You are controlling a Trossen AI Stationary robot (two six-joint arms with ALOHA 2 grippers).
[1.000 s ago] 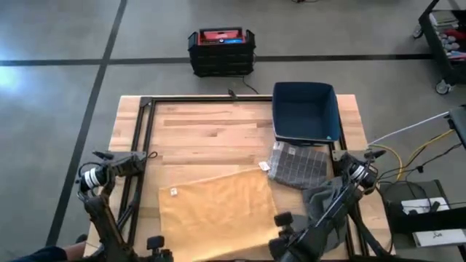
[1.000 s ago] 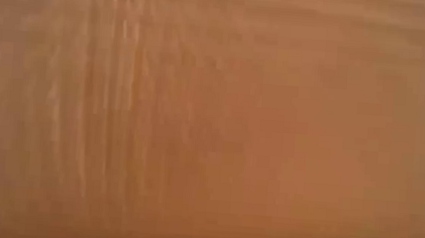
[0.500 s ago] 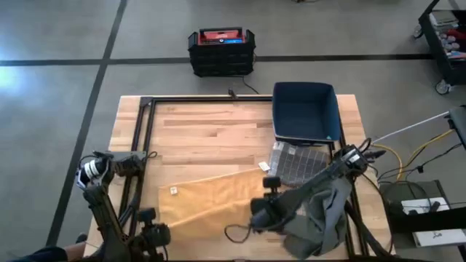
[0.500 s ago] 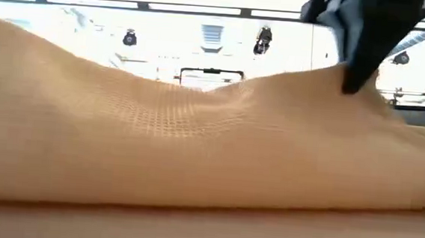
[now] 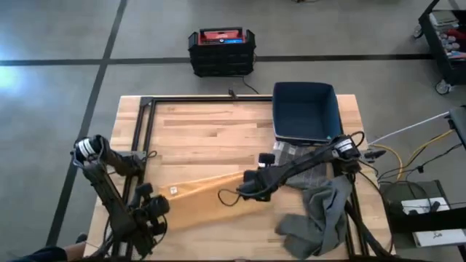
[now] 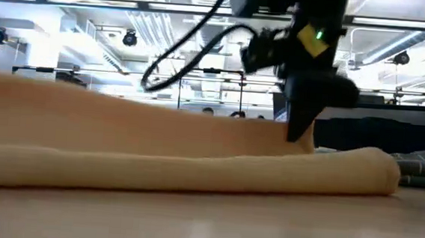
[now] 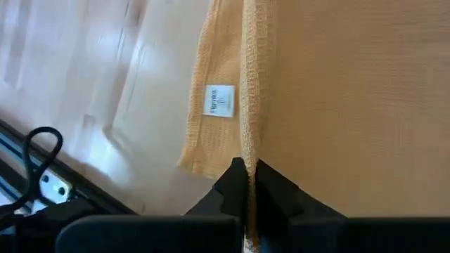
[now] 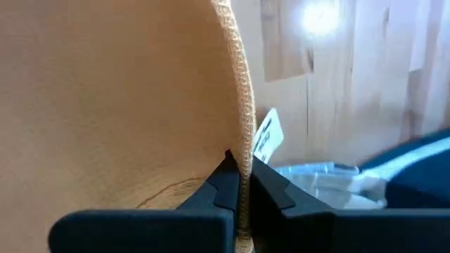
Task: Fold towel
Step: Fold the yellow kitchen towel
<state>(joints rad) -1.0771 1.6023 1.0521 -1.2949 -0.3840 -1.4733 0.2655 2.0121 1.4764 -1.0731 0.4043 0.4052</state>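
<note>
First fold is underway: towel (image 5: 207,198) hem is pinched edge-on between the closed jaws of left gripper (image 7: 246,184) and right gripper (image 8: 239,184); next, the held edge should be laid onto the far edge and released.

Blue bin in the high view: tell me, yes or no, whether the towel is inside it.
No: the towel lies on the table in front of the blue bin.

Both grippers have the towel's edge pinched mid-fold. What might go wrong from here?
The left gripper and right gripper each pinch only the thin hem of the tan towel, so it may slip out. The right arm also reaches over the grey cloth and could snag it.
</note>
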